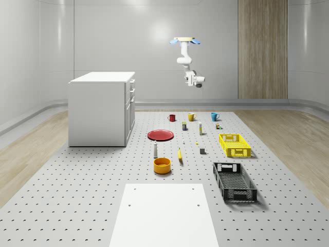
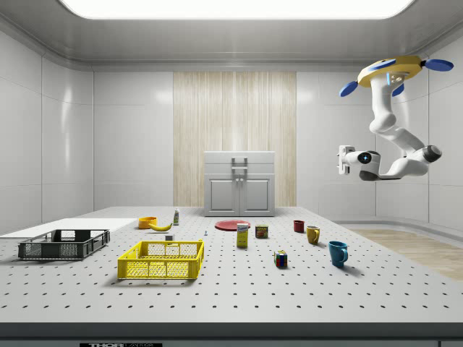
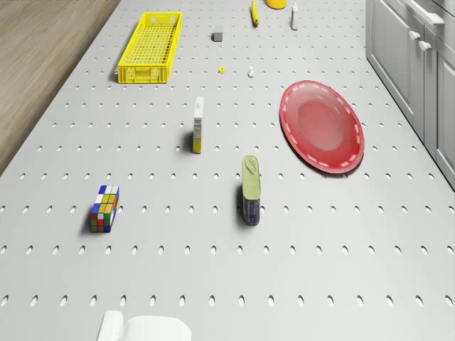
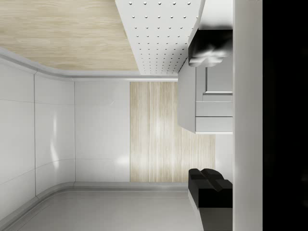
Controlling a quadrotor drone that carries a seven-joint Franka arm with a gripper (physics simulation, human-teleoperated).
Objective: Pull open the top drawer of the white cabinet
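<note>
Grey pegboard floor below; my drone (image 1: pixel 185 40) hovers high beyond the mugs. White cabinet (image 1: pixel 101 108) sits well apart, top drawer (image 2: pixel 239 158) shut. Rigid slider: hook its handle. My gripper (image 2: pixel 341 160): spread, I cannot tell.

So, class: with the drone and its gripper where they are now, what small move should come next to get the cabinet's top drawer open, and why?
Probably fly the drone closer to the cabinet, bringing the gripper level with the top drawer handle. The drone hovers high above the mugs, well away from the cabinet front, and the gripper hangs in open air, touching nothing.
</note>
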